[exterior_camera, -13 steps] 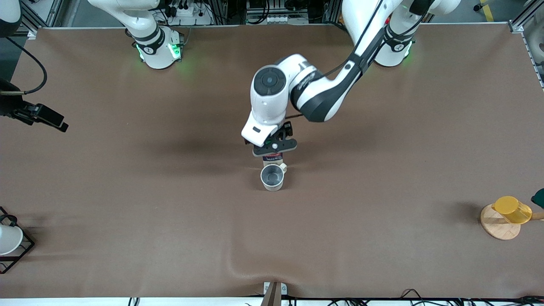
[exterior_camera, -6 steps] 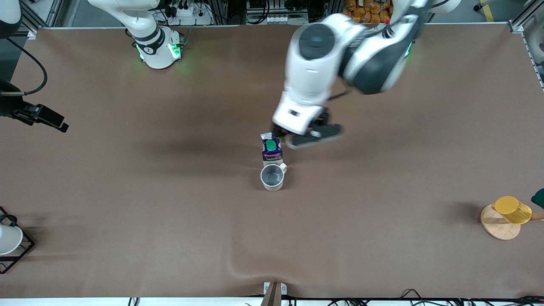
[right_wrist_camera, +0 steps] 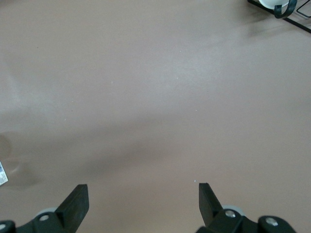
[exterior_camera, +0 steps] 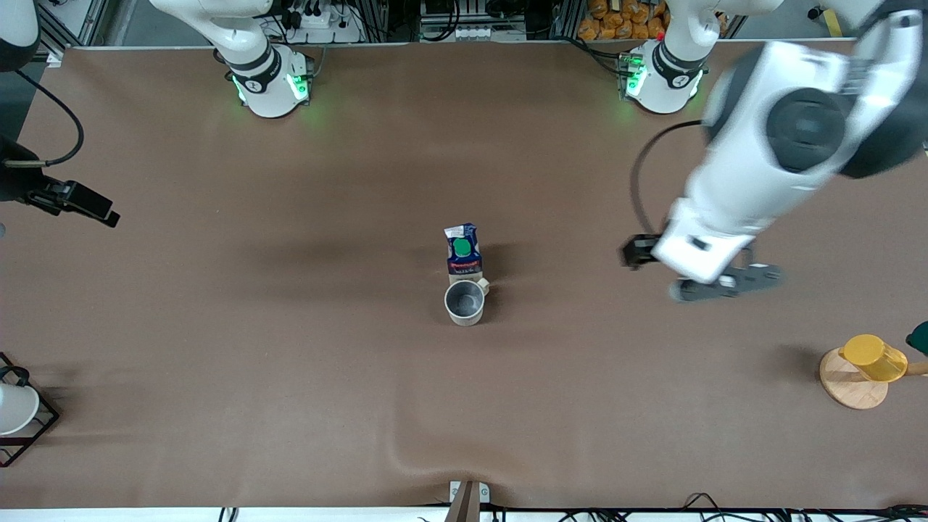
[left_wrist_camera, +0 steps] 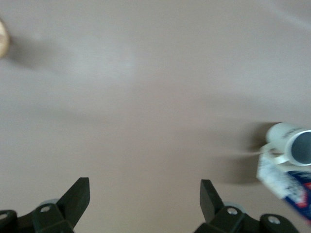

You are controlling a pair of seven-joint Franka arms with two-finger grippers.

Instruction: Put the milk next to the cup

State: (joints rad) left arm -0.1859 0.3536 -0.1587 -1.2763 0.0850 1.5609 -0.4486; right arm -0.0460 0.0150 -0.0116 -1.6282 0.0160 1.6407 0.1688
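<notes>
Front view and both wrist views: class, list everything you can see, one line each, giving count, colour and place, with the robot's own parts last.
Milk: one, dark-blue and white with a green cap, upright mid-table, right beside the cup, farther from the front camera.
Cup: one, cream-white with a grey inside, mid-table.
Yellow cup: one, on the round wooden stand at the left arm's end.
White cup: one, in the black wire rack at the right arm's end.
Table: one, brown.
Left gripper: one, black, open, over bare table toward the left arm's end.
Right gripper: one, black, open, waiting over bare table.
</notes>
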